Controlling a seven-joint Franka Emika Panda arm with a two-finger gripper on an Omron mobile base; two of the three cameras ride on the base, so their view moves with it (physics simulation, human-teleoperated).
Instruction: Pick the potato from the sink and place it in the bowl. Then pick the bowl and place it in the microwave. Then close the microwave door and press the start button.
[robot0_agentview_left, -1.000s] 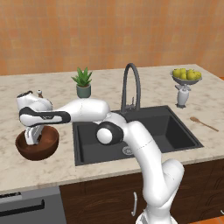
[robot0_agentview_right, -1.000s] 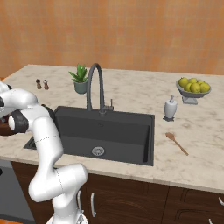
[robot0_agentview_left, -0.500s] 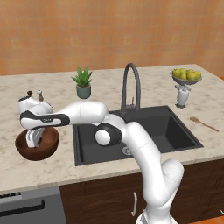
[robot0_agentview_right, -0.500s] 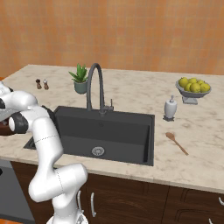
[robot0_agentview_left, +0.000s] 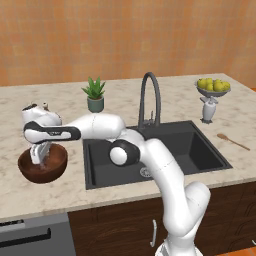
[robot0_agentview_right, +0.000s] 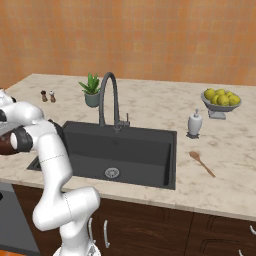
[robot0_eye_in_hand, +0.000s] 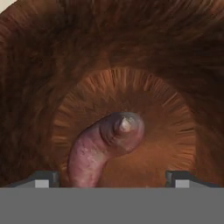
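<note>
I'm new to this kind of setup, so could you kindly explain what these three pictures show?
They show a simulated kitchen with a white robot arm. Two cameras sit behind the arm, left and right; the third looks along its hand. The arm reaches left over the sink, the hand lowered into the wooden bowl on the counter. In the hand view, the potato lies on the bowl's bottom between the spread fingertips, so it is not gripped. Also on the counter: a potted plant, a fruit dish and a wooden spoon.

The end effector (robot0_agentview_left: 41, 156) has risen slightly inside the bowl (robot0_agentview_left: 30, 172).
</note>
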